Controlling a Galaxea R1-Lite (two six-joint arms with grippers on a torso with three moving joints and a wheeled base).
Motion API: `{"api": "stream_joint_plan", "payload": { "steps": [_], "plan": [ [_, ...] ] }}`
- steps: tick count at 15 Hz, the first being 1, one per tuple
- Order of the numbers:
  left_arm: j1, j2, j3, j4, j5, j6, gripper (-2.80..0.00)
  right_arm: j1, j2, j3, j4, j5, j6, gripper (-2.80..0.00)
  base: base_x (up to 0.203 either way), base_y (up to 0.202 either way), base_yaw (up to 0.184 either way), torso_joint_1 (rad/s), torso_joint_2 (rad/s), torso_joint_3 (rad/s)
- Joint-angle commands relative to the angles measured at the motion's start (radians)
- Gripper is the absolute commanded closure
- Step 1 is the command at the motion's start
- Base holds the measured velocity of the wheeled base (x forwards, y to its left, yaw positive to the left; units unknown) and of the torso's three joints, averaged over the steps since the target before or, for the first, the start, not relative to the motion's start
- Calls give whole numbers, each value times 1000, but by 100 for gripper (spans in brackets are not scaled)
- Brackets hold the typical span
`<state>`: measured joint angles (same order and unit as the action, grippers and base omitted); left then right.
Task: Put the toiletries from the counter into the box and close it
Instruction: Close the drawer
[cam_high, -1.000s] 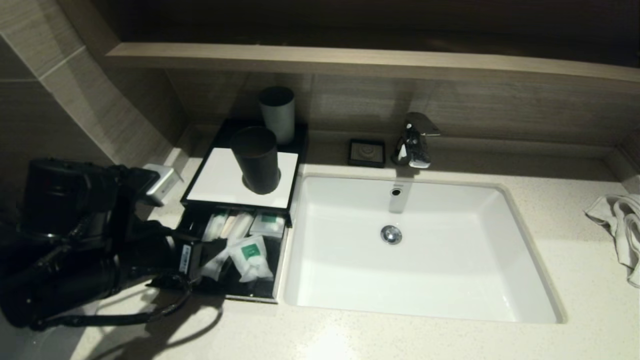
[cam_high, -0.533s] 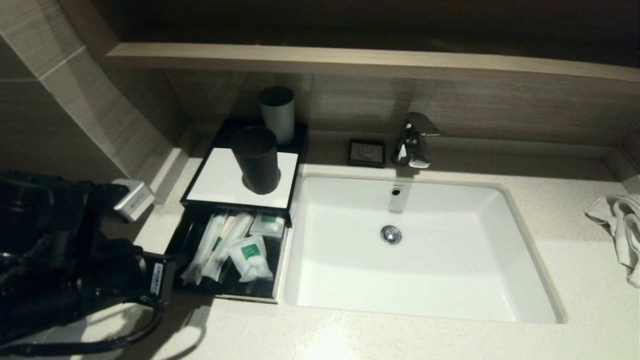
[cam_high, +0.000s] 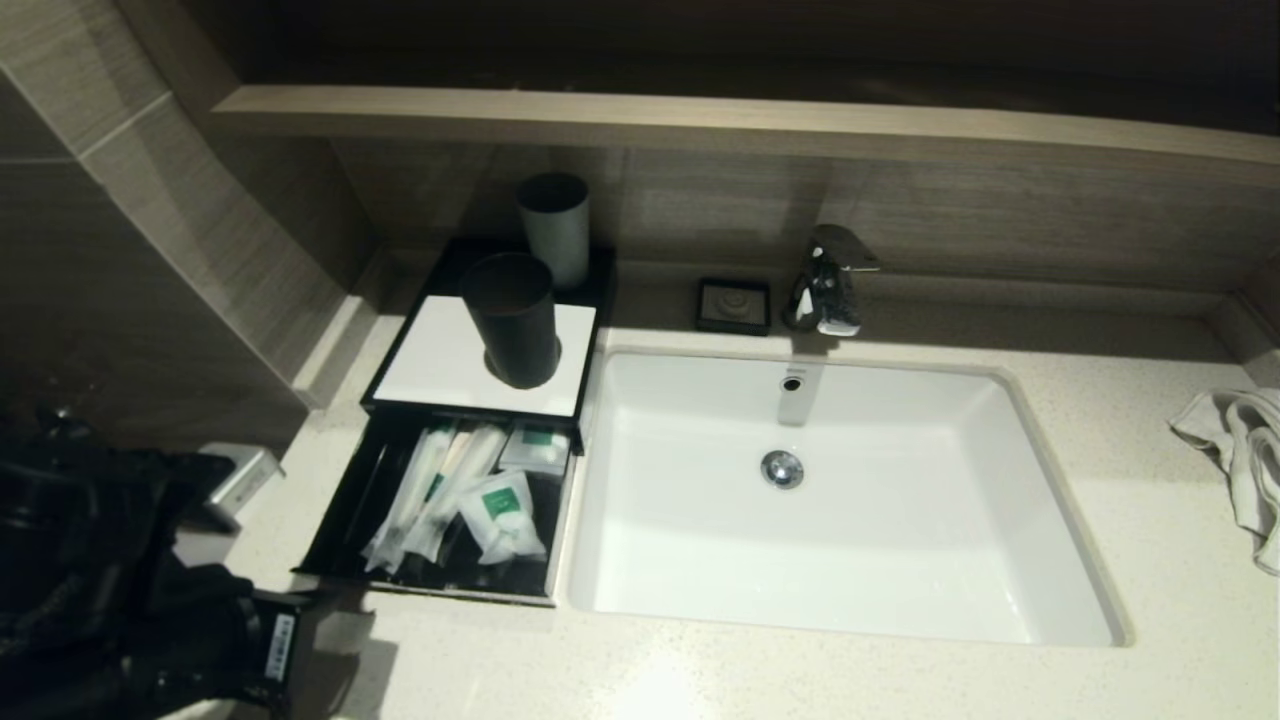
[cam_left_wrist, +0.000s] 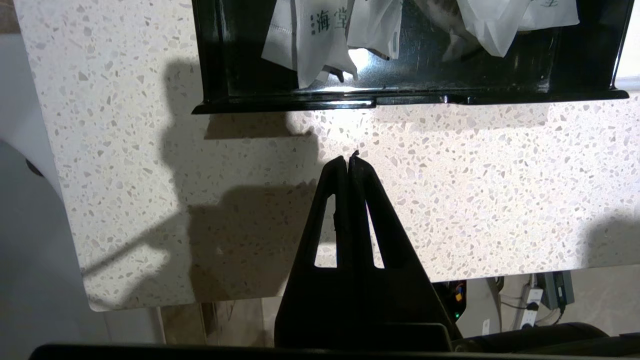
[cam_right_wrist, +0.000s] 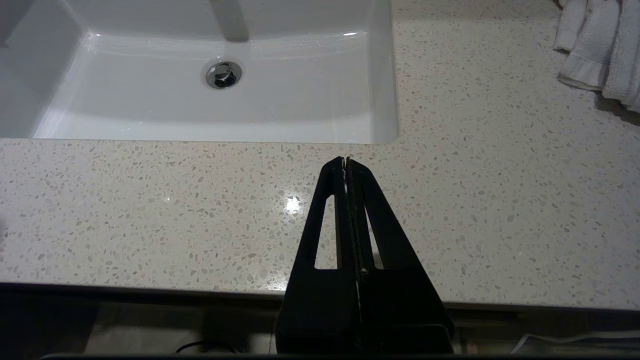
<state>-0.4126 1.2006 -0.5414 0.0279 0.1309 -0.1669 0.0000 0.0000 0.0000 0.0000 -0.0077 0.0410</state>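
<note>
The black box with a white top stands left of the sink, its front drawer pulled out. In the drawer lie two long sachets and two squarish ones with green labels. The left wrist view shows the drawer's front lip and the sachet ends. My left gripper is shut and empty above the counter, a short way in front of the drawer. My right gripper is shut and empty over the counter in front of the sink.
A black cup stands on the box top and a grey cup behind it. The white sink, faucet and small soap dish lie to the right. A towel lies at the far right. A tiled wall rises on the left.
My left arm has drawn back from the open drawer toward the lower left. The long sachets it was over now lie uncovered in the drawer.
</note>
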Motion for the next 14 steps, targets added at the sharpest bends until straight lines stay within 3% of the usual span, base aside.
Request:
{"api": "stream_joint_plan", "payload": {
  "steps": [1, 14],
  "plan": [
    [0, -24, 24, 3, 3, -6, 0, 0, 0, 0, 0, 0, -1, 0, 0, 0, 0, 0, 0, 0],
    [3, -7, 94, 6, 14, -27, 0, 0, 1, 0, 0, 0, 0, 0, 0, 0, 0, 0, 0, 0]
  ]
}}
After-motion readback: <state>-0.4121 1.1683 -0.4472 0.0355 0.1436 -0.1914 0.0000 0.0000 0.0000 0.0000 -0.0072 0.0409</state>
